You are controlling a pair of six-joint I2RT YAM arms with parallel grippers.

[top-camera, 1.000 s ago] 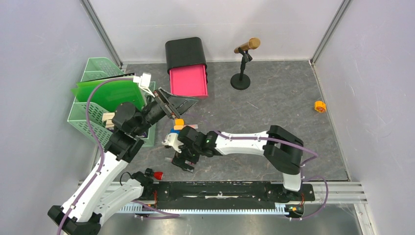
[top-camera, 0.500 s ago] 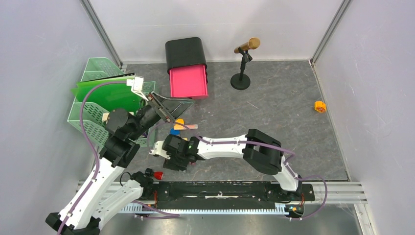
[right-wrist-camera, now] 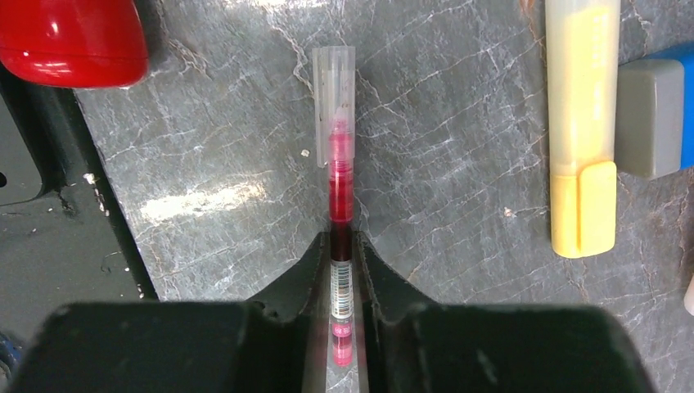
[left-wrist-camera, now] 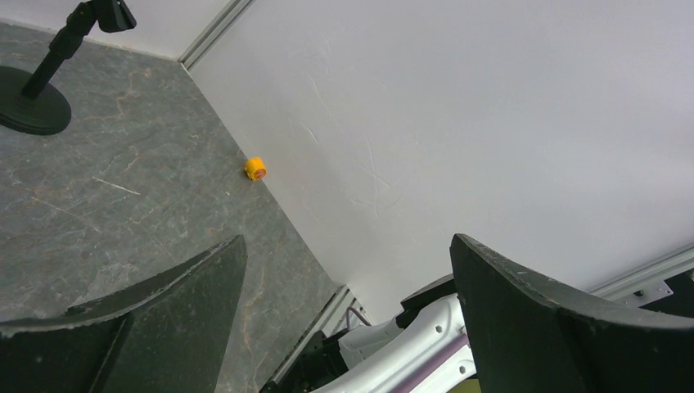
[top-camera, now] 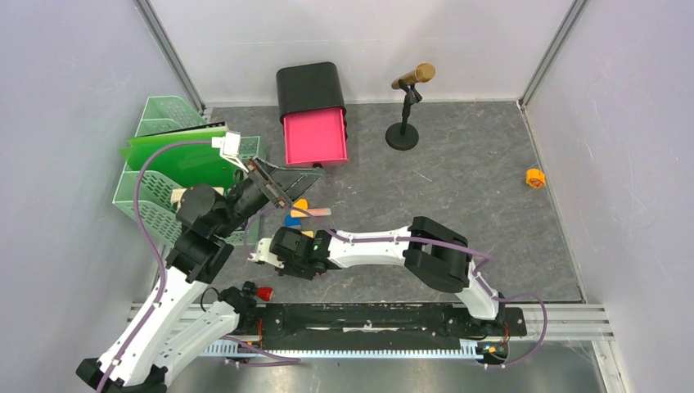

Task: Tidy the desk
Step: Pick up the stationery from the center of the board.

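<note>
Pinching a red pen (right-wrist-camera: 340,164) btwn narrow fingers (right-wrist-camera: 299,282), right gripper (right-wrist-camera: 340,246); pen flat on desk (right-wrist-camera: 458,164). Left gripper (left-wrist-camera: 348,246) wide open.

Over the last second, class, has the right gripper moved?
Yes. The right gripper shifted left, closer to the red knob on the base rail, and now clamps the red pen.
</note>
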